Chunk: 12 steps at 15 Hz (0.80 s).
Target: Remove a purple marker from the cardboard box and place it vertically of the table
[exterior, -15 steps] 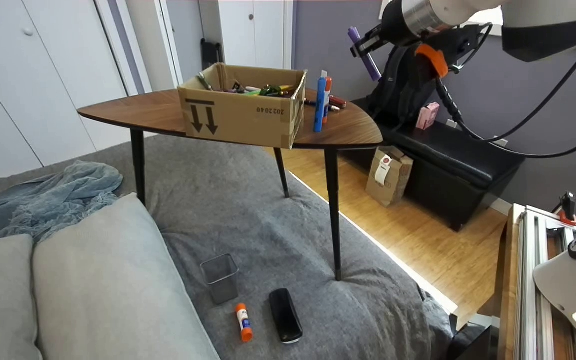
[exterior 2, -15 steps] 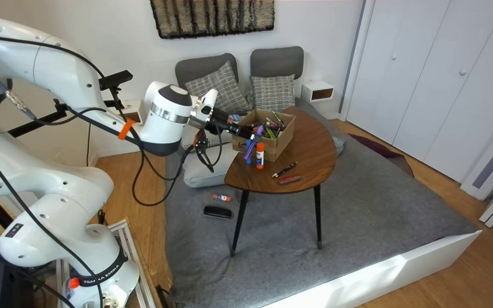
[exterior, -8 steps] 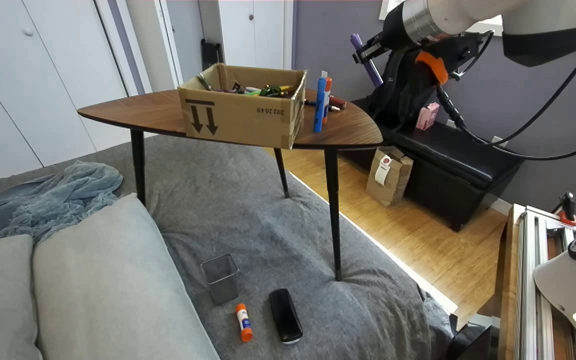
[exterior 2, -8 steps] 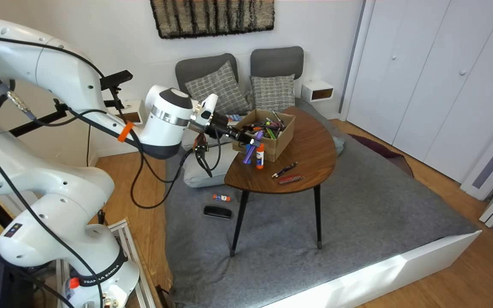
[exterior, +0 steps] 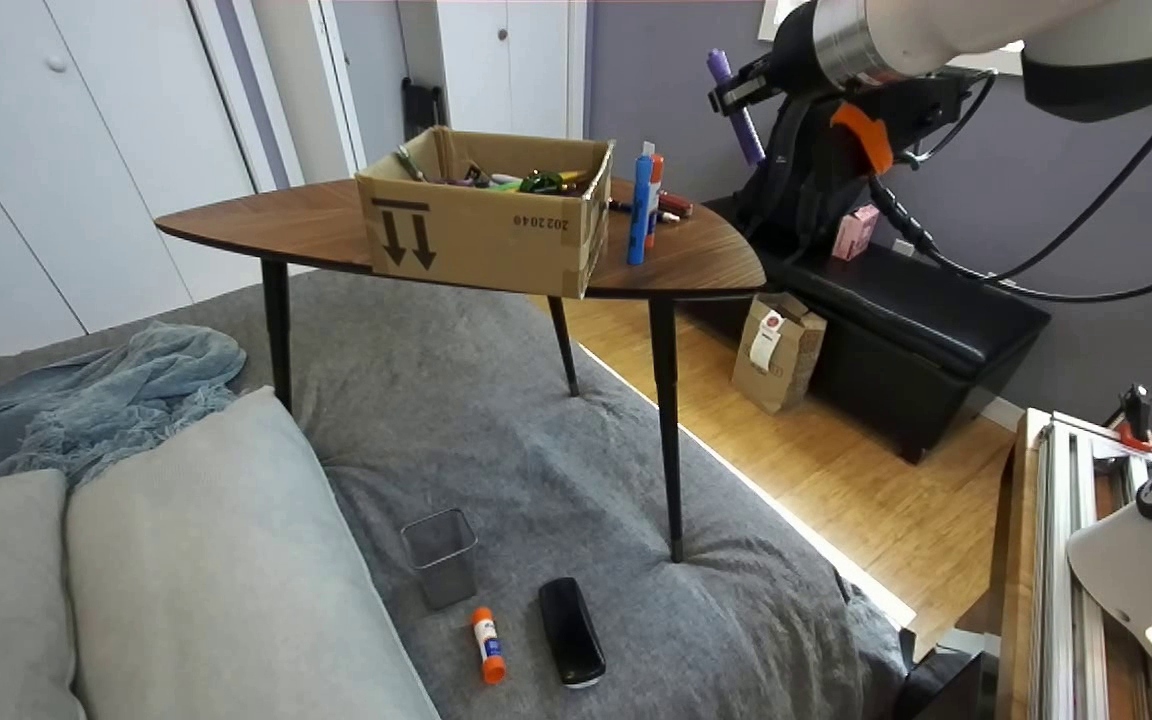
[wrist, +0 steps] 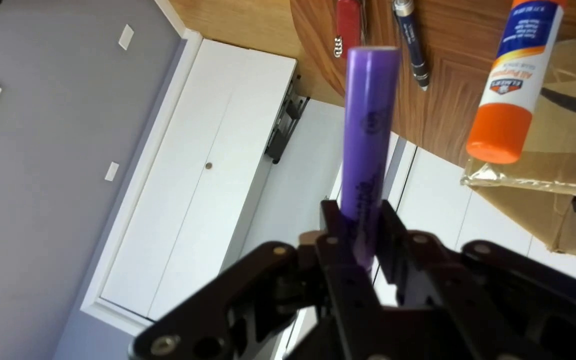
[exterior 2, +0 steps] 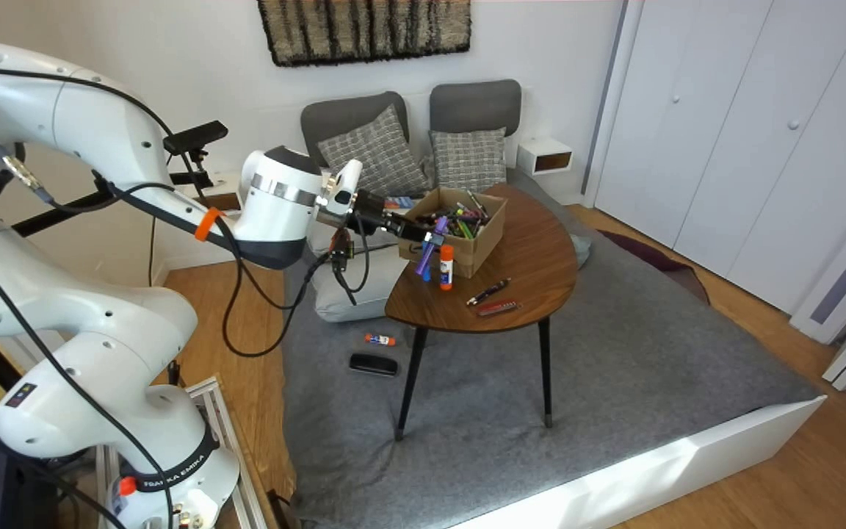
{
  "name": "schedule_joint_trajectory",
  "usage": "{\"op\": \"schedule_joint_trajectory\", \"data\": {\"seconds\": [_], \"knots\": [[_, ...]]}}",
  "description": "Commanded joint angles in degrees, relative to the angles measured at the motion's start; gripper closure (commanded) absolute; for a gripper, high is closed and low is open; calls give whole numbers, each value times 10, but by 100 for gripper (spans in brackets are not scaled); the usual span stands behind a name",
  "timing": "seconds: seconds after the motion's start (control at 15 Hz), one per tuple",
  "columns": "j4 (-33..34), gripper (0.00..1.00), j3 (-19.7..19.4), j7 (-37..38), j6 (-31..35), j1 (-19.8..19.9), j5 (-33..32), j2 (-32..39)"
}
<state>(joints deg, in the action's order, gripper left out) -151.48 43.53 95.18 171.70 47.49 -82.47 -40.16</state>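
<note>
"Where is the marker (wrist: 370, 110)?"

"In the claw (wrist: 358, 212). The fingers (wrist: 330, 222) pinch it near its middle, and it leans in both exterior views."

"And the table (exterior: 256, 225)?"

"Lower than the claw; an exterior view shows it apart from the marker."

"What does the wrist view add?"

"Lettering: 'Elmer's' is readable on the upright glue stick (wrist: 513, 90), ahead of the claw. The pen (wrist: 411, 45) and the red thing (wrist: 349, 25) lie ahead of it too."

"And the box (exterior: 476, 240)?"

"Ahead as well. The wrist view gets only part of it, beyond the glue stick, while both exterior views show its contents (exterior 2: 465, 229). The printed arrows (exterior: 423, 245) show in an exterior view alone."

"Anything lower?"

"The mesh cup (exterior: 449, 582), well below the claw, seen only in an exterior view."
</note>
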Motion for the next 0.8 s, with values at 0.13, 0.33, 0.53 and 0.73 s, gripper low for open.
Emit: {"op": "schedule_joint_trajectory", "data": {"seconds": [0.13, 0.33, 0.53, 0.73], "knots": [[-29, 95, 27, 220, -11, 5, -105, -86], [-51, 95, 40, 327, -43, -5, -152, -89], [-67, 95, 48, 437, -92, -12, -212, -72], [-64, 95, 70, 554, -178, -3, -290, -46]]}}
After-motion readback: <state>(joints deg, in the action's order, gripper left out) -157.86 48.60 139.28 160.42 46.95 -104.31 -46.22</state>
